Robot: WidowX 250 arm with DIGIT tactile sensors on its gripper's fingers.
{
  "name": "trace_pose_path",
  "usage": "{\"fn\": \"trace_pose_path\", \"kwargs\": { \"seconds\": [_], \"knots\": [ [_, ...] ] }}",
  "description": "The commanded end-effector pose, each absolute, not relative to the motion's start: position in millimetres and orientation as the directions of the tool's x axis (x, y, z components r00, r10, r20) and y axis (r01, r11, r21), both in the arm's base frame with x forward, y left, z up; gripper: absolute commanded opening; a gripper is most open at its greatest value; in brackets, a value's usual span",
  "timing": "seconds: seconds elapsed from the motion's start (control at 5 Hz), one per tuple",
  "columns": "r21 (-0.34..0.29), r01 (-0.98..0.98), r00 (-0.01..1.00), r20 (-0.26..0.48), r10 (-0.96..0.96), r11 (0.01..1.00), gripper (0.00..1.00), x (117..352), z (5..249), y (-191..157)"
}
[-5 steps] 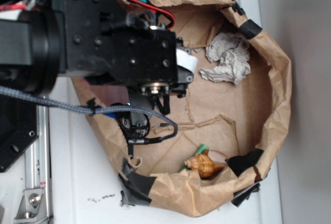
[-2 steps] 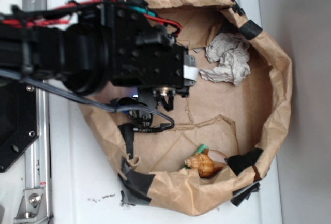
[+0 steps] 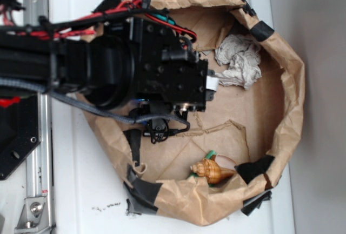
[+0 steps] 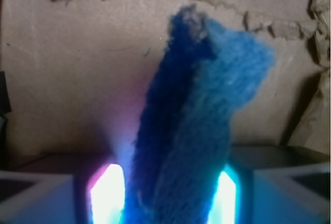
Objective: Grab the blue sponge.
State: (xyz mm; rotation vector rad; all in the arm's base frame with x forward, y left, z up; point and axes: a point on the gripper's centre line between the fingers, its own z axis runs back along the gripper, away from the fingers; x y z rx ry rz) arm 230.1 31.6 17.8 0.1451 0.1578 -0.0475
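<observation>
A: Sponge position relative to the jaws — where is it placed?

B: The blue sponge point(image 4: 194, 125) is seen in the wrist view standing between the two lit fingers, its long axis running straight out from the gripper point(image 4: 170, 198) toward the brown paper floor. Its free end is flared and appears clear of the paper, though contact cannot be ruled out.

A: And the jaws?

B: They are closed narrowly onto the sponge, which is pinched from both sides; nothing else is held.

A: How is the arm posed?

B: In the exterior view the arm point(image 3: 81, 66) is reached across the near rim of the paper-lined bowl point(image 3: 289, 82), with the wrist pointed down inside it. The sponge itself is hidden there by the black housing. The crumpled paper wad point(image 3: 238, 61) is just beside the wrist, and the shell point(image 3: 210, 172) lies well apart.

A: What is called for next?

B: A lift is judged likely, with the grip kept firm.
</observation>
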Motion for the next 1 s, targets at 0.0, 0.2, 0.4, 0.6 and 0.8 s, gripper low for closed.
{"fn": "trace_pose_path", "kwargs": {
  "seconds": [0.0,0.2,0.4,0.6,0.8],
  "knots": [
    [0.143,-0.174,0.984,0.065,0.166,0.974,0.00,241,108,20],
    [0.050,-0.202,0.976,0.092,0.197,0.978,0.00,246,159,17],
    [0.055,-0.241,0.969,0.067,0.238,0.969,0.00,248,163,10],
    [0.041,-0.341,0.939,0.047,0.339,0.939,0.00,251,151,7],
    [0.055,-0.327,0.945,0.034,0.326,0.943,0.23,247,154,10]
  ]
}}
